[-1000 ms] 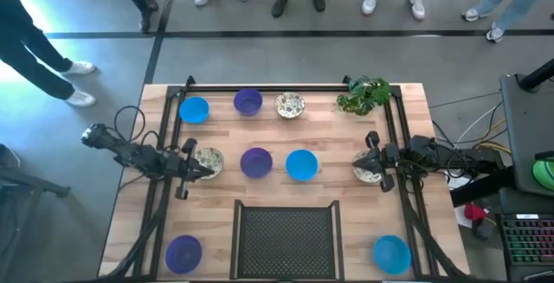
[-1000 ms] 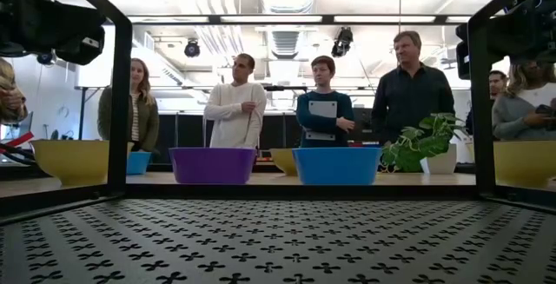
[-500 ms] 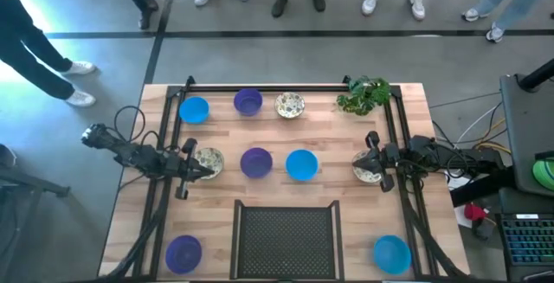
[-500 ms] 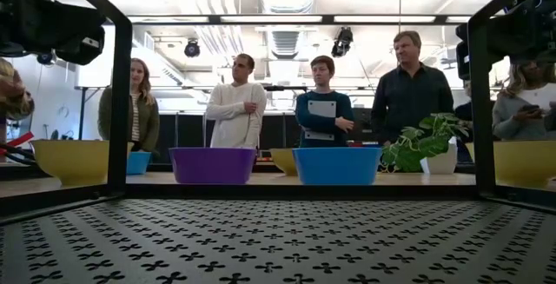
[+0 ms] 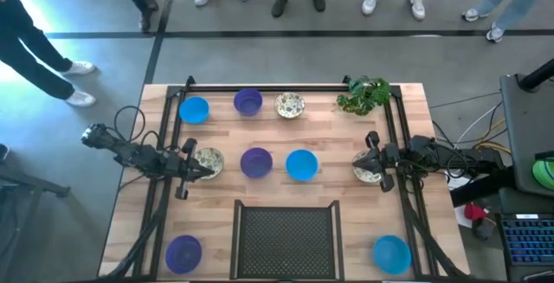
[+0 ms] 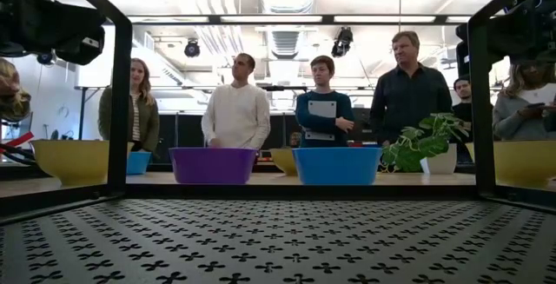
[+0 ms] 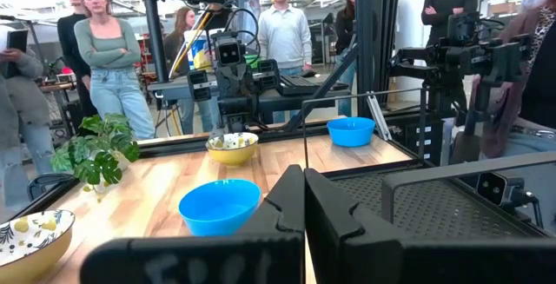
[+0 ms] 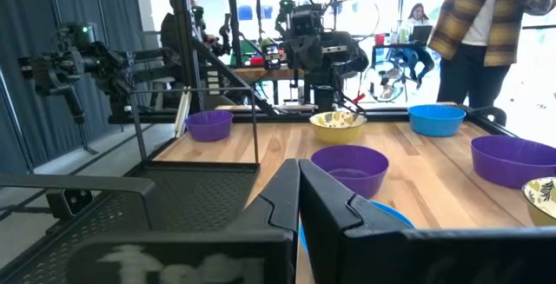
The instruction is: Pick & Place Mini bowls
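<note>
Several mini bowls sit on their bases on the wooden table. Blue (image 5: 194, 110), purple (image 5: 248, 102) and speckled cream (image 5: 290, 105) bowls line the far edge. A purple bowl (image 5: 256, 163) and a blue bowl (image 5: 301, 165) sit mid-table. A purple bowl (image 5: 183, 253) and a blue bowl (image 5: 391, 254) sit at the near corners. My left gripper (image 5: 206, 169) is shut and level above a cream bowl (image 5: 210, 157) at the left. My right gripper (image 5: 363, 164) is shut and level above another cream bowl (image 5: 368, 172) at the right. Neither gripper touches anything.
A black wire-mesh tray (image 5: 287, 240) lies at the near middle. A leafy plant (image 5: 363, 95) stands at the far right corner. A black frame (image 5: 268, 87) rings the table. Several people stand beyond the far edge.
</note>
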